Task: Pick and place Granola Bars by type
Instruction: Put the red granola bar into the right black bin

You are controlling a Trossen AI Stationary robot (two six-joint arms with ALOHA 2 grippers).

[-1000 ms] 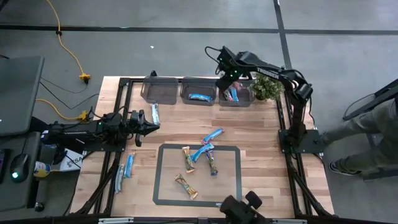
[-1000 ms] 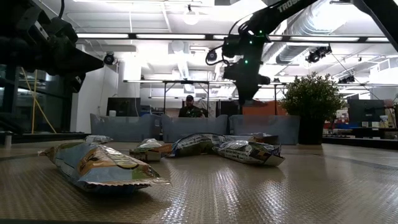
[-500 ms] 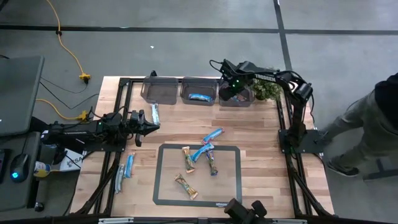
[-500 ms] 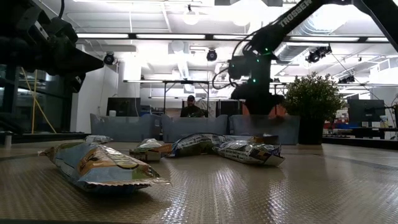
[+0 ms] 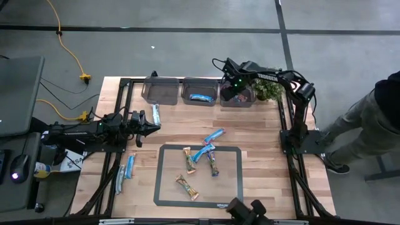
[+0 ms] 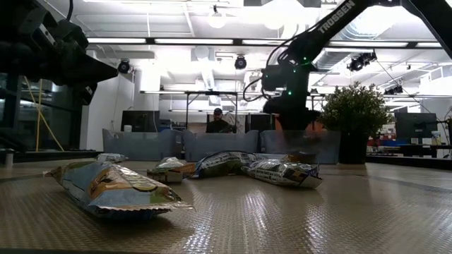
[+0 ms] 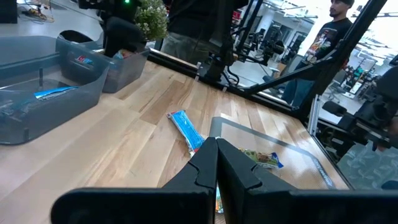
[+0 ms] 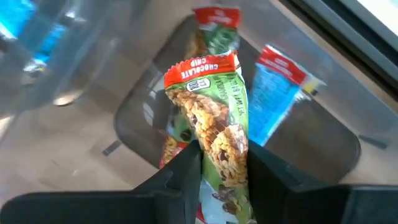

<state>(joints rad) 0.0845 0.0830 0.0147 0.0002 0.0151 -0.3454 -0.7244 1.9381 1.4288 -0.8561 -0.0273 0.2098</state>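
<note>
Three clear bins (image 5: 200, 91) line the table's far edge: one holds a blue bar (image 5: 200, 97), the rightmost several red-and-blue bars (image 8: 280, 99), while five granola bars (image 5: 201, 153) lie loose at centre and others near the left edge, so sorting looks under halfway. The right gripper (image 8: 222, 171) pinches a chocolate-chip bar (image 8: 214, 115) over that rightmost bin; the left gripper (image 7: 216, 163) waits, pressed together

Right gripper (image 5: 232, 89) hangs over the right-hand bin (image 5: 238, 96); granola bars (image 5: 201, 153) lie mid-table.
</note>
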